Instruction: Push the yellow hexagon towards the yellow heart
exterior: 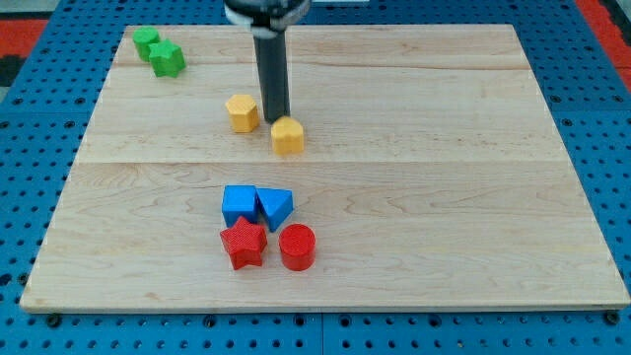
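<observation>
Blue pegboard surrounds a pale wooden desk point(473, 197), the largest thing in view. Next in size, the dark rod descends from 12 o'clock, and the arm carries no gripper at all, so nothing is open, shut or held; its tip point(278, 120) sits between the 2 yellow blocks, touching or just beside the upper edge of the one at its 5 o'clock.

Which yellow block is which cannot be told for sure. The block at the tip's 9 o'clock point(242, 112) looks faceted, so it is probably the yellow hexagon; the other point(288, 136) is probably the yellow heart. They lie near each other, apart by a small gap.

At the centre's 6 o'clock, 4 blocks cluster: a blue cube point(239, 205) touching a blue triangle point(275, 206), with a red star point(244, 244) and a red cylinder point(297, 247) below. At 10 o'clock, 2 green blocks point(160, 51) touch.

To do the step well, the tip should probably circle to the hexagon's 10 o'clock side without nudging the heart, then push gently towards 4 o'clock, through the block's middle so it does not spin off.
</observation>
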`<state>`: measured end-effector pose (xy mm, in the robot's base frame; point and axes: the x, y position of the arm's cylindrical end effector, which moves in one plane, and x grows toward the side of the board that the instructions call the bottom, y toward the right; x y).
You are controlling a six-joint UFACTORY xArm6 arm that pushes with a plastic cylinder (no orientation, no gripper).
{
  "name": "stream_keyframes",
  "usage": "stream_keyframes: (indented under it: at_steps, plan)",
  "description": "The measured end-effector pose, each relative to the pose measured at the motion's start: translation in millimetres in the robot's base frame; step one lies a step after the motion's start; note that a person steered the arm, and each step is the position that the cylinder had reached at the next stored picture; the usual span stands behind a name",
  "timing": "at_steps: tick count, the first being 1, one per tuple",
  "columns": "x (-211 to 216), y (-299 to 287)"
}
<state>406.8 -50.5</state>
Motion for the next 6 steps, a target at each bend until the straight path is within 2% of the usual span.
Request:
stream_keyframes:
  at_steps: [1, 2, 3, 5, 6]
  plan:
    - [29.3, 0.9]
    - [-21.0, -8.9]
    - [-36.6, -56.6]
    - [-101.1, -55.7]
    - [-106.5, -94.8]
